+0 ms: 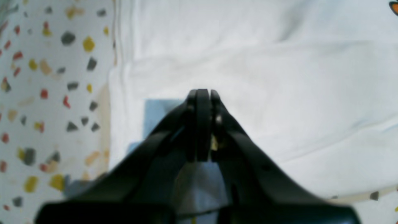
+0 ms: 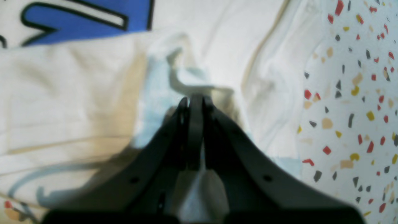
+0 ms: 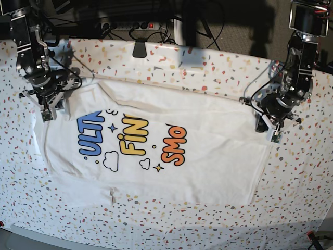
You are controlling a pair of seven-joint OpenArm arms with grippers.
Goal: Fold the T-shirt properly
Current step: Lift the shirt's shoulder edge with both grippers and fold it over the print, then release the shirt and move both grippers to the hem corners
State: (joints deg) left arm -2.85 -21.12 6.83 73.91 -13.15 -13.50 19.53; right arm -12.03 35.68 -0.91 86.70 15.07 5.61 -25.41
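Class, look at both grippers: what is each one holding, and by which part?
Both are shut at edges of the T-shirt: left gripper at one side edge, right gripper at the opposite one. Whether cloth is actually pinched cannot be told.

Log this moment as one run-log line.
stage: fold under way | T-shirt: print up, far half folded over | left pincer: shut at shirt edge | right pincer: shut at opposite edge | surface: speckled cloth
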